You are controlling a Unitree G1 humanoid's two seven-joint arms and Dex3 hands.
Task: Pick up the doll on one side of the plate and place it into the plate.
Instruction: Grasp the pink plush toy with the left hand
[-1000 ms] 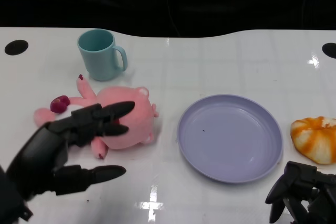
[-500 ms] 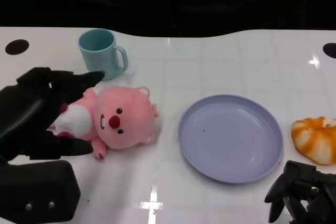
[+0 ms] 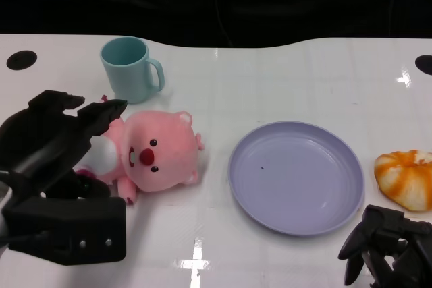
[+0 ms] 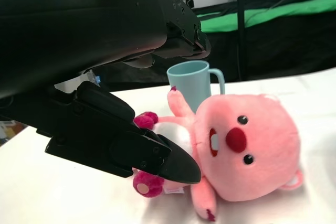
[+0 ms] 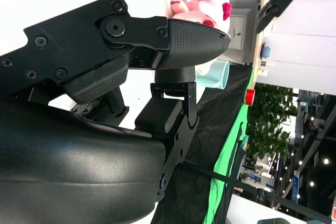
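The pink doll (image 3: 158,156) lies on its back on the white table, left of the lavender plate (image 3: 295,180), which has nothing in it. My left hand (image 3: 50,143) sits at the doll's body side with its fingers spread. The upper fingers reach over the white belly and the thumb lies low by the feet. In the left wrist view the thumb (image 4: 131,148) points at the doll (image 4: 247,150) near its magenta foot, and nothing is gripped. My right hand (image 3: 385,244) rests at the table's front right with fingers curled in and holds nothing.
A teal mug (image 3: 128,69) stands just behind the doll, close to my left fingertips. An orange-and-white striped bun-like object (image 3: 406,177) lies right of the plate. A black backdrop runs along the back.
My left hand has swung off the doll's face to its body side and turned on edge, with fingers now bracketing the belly. The doll, plate and right hand have stayed put.
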